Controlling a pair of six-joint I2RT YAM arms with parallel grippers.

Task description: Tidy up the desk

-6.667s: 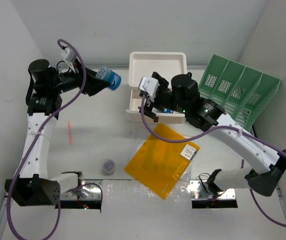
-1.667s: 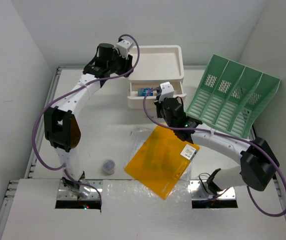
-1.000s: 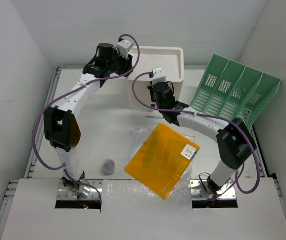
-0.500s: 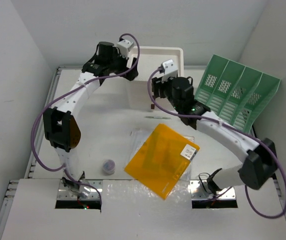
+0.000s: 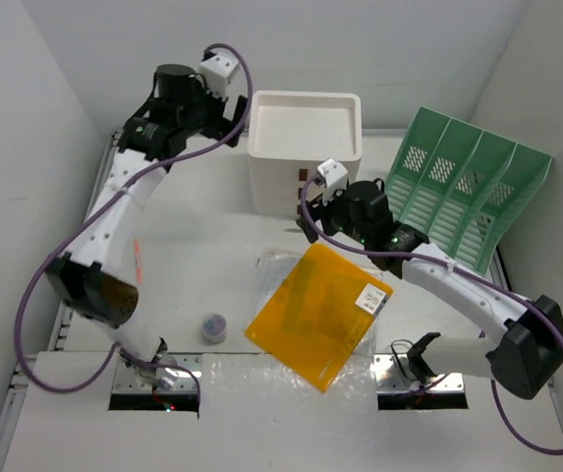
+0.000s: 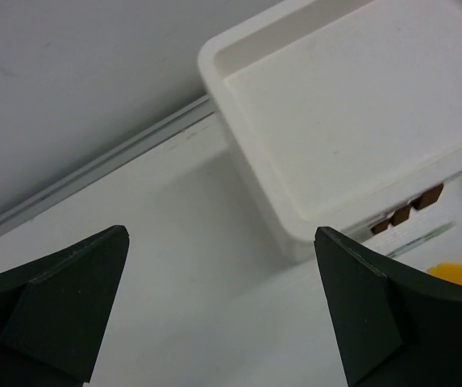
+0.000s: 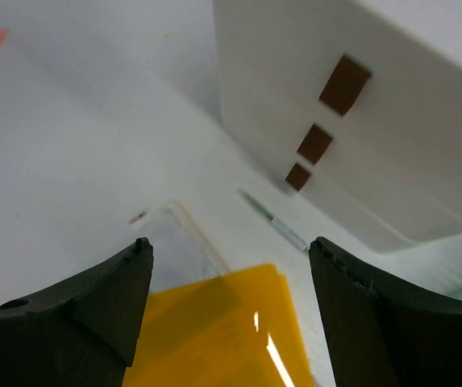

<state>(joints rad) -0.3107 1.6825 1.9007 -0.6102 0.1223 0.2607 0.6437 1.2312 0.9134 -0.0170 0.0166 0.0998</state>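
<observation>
The desk (image 5: 193,246) is a white tabletop with a metal rim. My left gripper (image 5: 234,116) is open and empty, hovering left of the white drawer box (image 5: 304,147); the left wrist view shows the gripper (image 6: 221,235) above bare desk (image 6: 190,274) with the box (image 6: 351,121) to the right. My right gripper (image 5: 307,222) is open and empty, just in front of the box, whose drawers are shut. In the right wrist view the gripper (image 7: 231,246) hangs over a yellow folder (image 7: 222,339), a clear sleeve (image 7: 162,242) and a green pen (image 7: 277,223).
The yellow folder (image 5: 320,313) lies on the clear sleeve (image 5: 273,267) mid-desk. A green slotted file rack (image 5: 463,192) stands at the back right. A red pen (image 5: 138,258) and a small round cap (image 5: 213,325) lie on the left.
The drawer was open with blue items inside; my right gripper pushed it shut and has drawn back. My left gripper has pulled away from the box to the left.
</observation>
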